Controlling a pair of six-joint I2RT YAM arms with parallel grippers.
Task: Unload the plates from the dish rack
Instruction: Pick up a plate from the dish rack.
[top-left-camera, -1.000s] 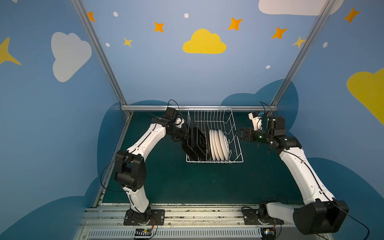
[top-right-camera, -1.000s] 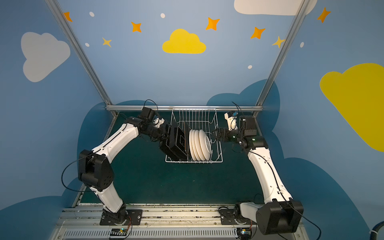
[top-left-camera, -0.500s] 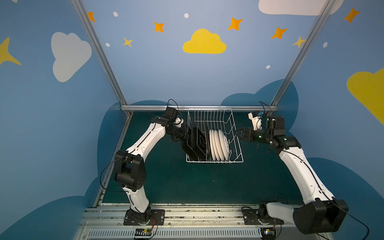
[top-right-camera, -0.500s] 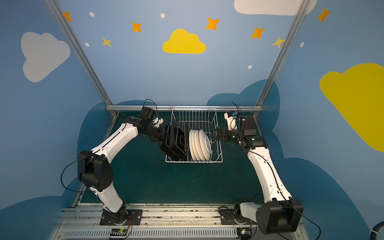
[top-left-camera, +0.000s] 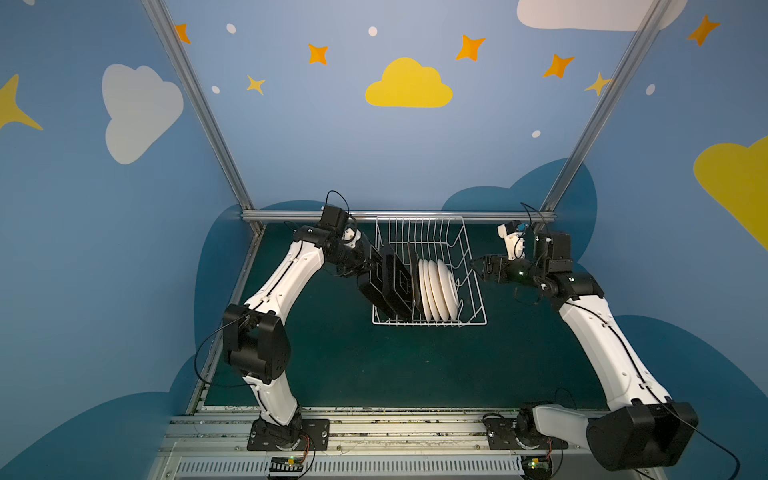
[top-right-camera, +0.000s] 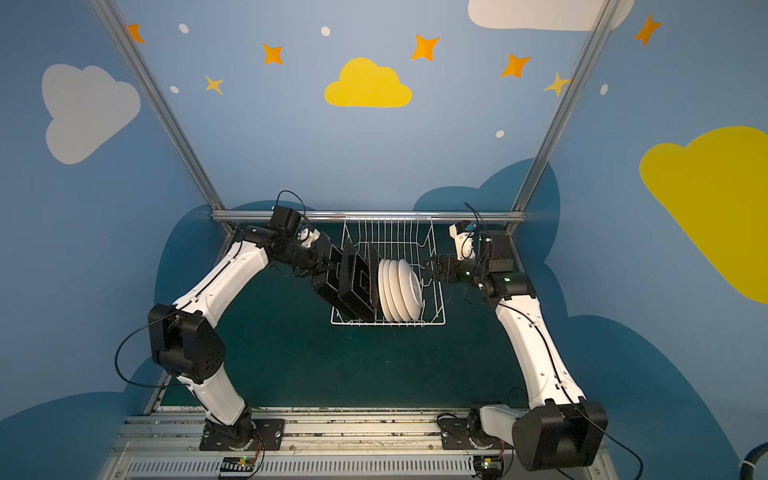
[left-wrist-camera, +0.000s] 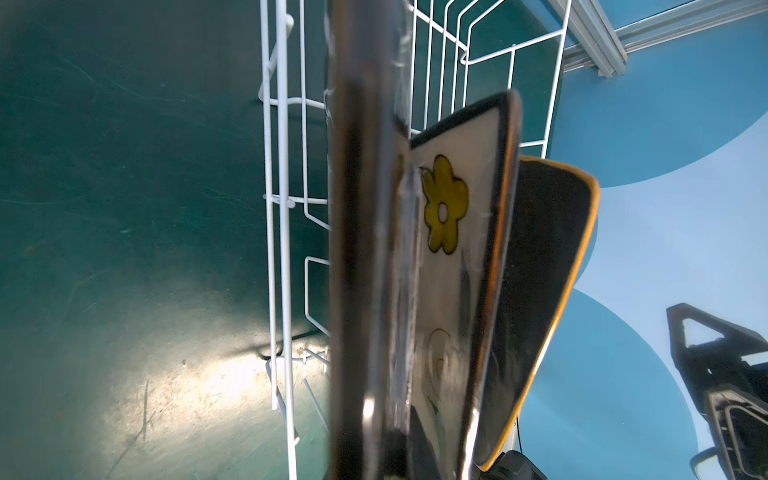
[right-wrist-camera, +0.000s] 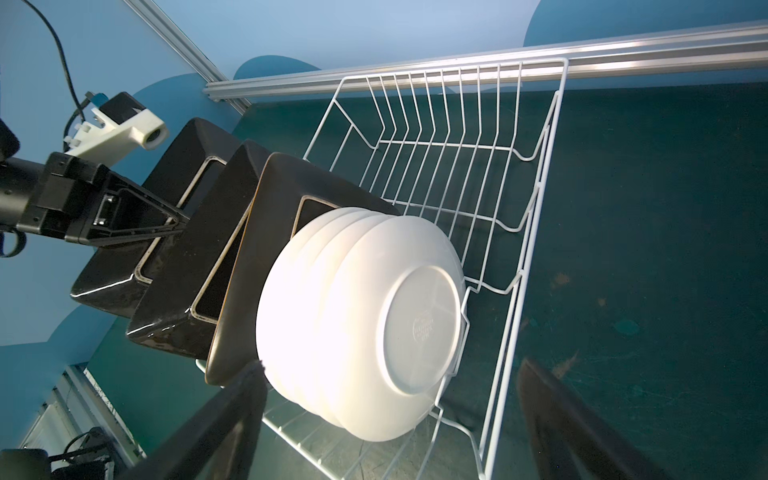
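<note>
On green mat (top-left-camera: 353, 365), left gripper (right-wrist-camera: 176, 226) clamps a black plate (right-wrist-camera: 112, 270), which we should lift straight from the rack (top-left-camera: 428, 323); right gripper (top-left-camera: 477, 265) splayed.

Top views overhead, wrists near dish rack (right-wrist-camera: 457, 68)

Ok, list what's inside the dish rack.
Four round white plates on edge beside three black square plates, the left gripper gripping the outermost. The dish rack floor beneath is open wire.
</note>
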